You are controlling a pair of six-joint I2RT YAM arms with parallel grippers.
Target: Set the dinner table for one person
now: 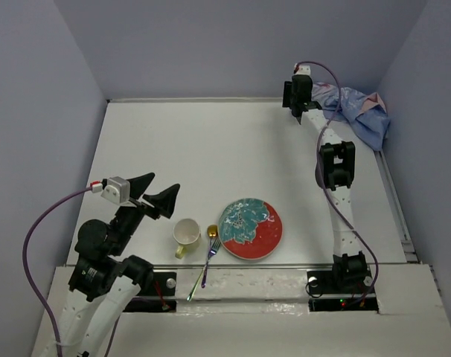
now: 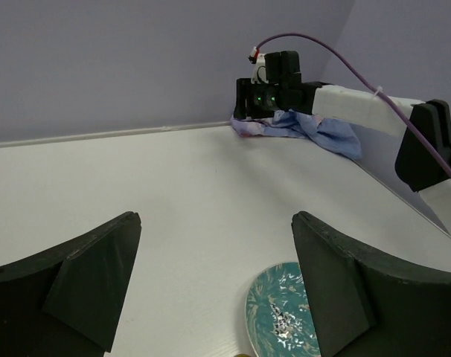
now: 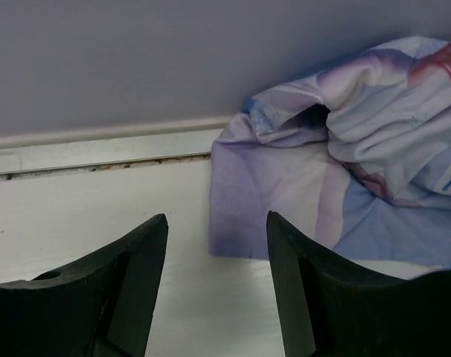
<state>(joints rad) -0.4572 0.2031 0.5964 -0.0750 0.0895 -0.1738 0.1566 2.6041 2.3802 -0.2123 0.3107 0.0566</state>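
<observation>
The dinner table (image 1: 210, 141) is a large white top. Near its front edge stand a teal and red plate (image 1: 250, 228), a pale yellow mug (image 1: 187, 233), a gold spoon (image 1: 212, 232) and an iridescent fork (image 1: 208, 262) between them. My left gripper (image 1: 164, 183) is open and empty, hovering left of the mug; its wrist view (image 2: 216, 217) shows the plate (image 2: 281, 312) below. My right gripper (image 1: 298, 111) is open and empty at the far right, facing the crumpled blue printed cloth (image 3: 344, 149); in the right wrist view the gripper (image 3: 216, 217) is just short of the cloth's edge.
The cloth (image 1: 359, 111) lies bunched in the far right corner against the grey-blue walls. The walls enclose the table on three sides. The right arm (image 2: 359, 104) stretches along the right side. The table's front rail (image 1: 240, 286) holds both arm bases.
</observation>
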